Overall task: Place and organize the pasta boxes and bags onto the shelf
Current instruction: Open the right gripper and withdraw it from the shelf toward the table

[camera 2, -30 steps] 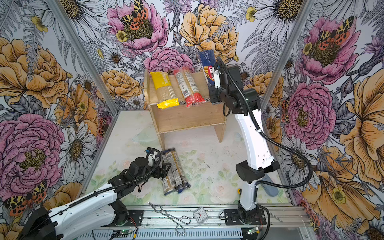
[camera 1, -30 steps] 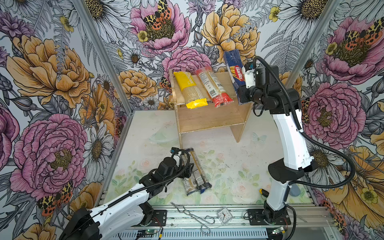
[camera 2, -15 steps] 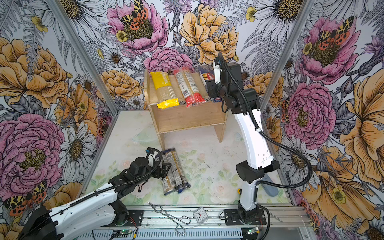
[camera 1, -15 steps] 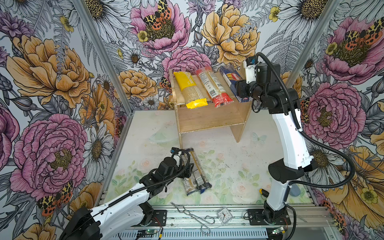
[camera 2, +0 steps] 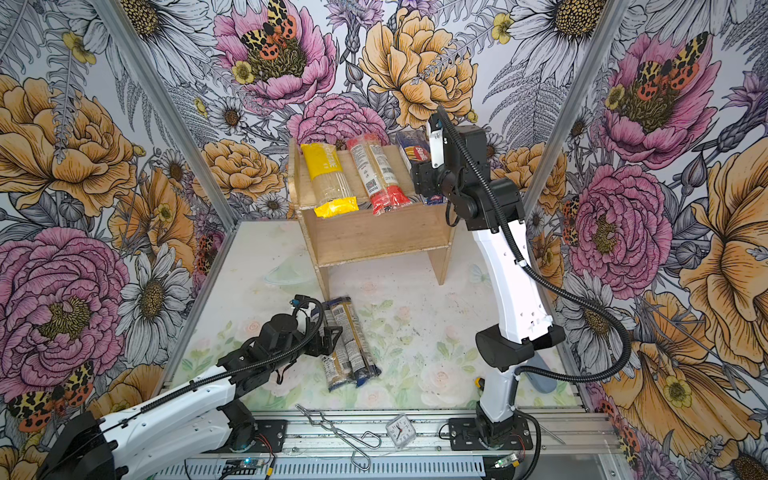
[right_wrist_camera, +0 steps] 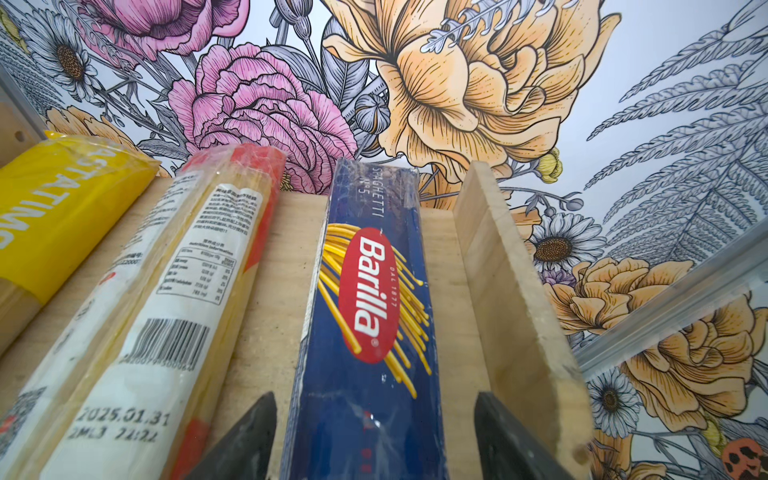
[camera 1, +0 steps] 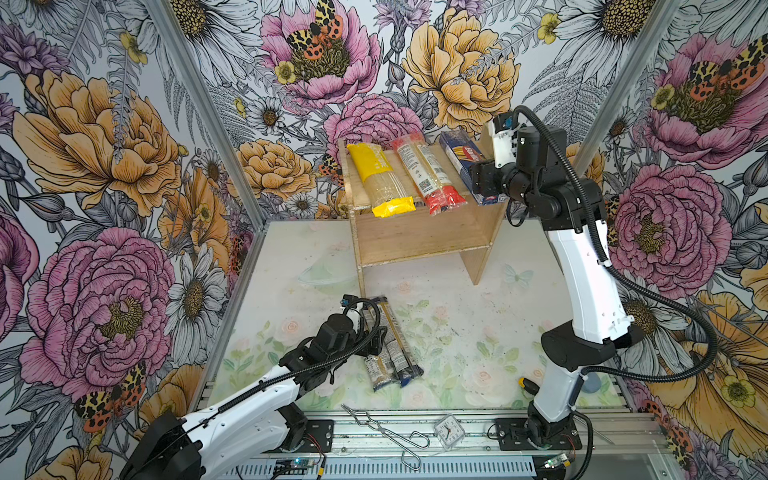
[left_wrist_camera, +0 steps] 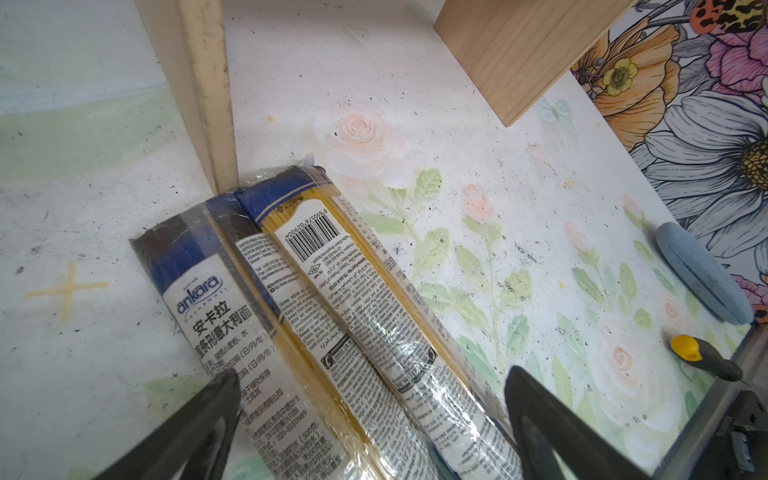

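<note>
shelf point(camera 1: 419, 237) sits at the back of the table point(camera 1: 457, 332), top tier full: yellow pack point(camera 1: 380, 178), red pack point(camera 1: 428, 174), blue box point(camera 1: 463, 160) side by side, running front to back. nothing seen on the lower tier. yellow and red ends hang out past the front edge; blue box's front end is hidden behind the wrist in both top views, can't tell its overhang

two slim packs point(camera 1: 390, 345) lie touching on the table in front of the shelf, far ends right up against the shelf leg point(left_wrist_camera: 208, 83). my read: 3 of 5 placed, 2 left, only the lower tier to take them

right gripper point(right_wrist_camera: 374, 419) is at the blue box's near end, jaws apart with a gap on each side of the box, so released, not gripping. one finger point(right_wrist_camera: 507, 444) sits in the slot between box and side plank point(right_wrist_camera: 507, 291)

left gripper point(left_wrist_camera: 370, 415) hangs low over the slim packs, jaws fully spread, holding nothing. one fingertip point(left_wrist_camera: 199, 415) looks over the outer pack's edge, not clear of it

risks:
- right: backing out crooked, a finger clips the box and drags it forward off the tier, or shoves it into the overhanging red pack
- left: coming down here, that fingertip lands on the pack instead of beside it
- closing takes both packs at once; slick film, one could squirt out
- lift: pack ends by the leg could catch on it
</note>
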Controlling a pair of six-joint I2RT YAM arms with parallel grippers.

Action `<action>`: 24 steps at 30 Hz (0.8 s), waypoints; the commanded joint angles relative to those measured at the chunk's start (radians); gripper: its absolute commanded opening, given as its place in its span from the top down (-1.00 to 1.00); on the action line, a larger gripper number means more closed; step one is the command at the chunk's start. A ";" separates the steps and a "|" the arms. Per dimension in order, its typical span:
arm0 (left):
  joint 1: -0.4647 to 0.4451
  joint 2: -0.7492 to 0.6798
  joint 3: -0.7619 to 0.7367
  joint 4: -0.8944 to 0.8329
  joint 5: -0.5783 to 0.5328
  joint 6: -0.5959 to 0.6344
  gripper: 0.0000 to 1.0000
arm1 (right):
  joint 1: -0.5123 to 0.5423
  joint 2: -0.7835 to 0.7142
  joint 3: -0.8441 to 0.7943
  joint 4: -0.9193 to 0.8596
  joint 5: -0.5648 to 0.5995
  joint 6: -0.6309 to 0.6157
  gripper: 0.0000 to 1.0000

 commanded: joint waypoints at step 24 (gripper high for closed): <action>0.004 0.007 0.034 -0.039 -0.007 -0.088 -0.98 | 0.006 -0.896 -1.232 0.261 -0.216 0.265 -0.58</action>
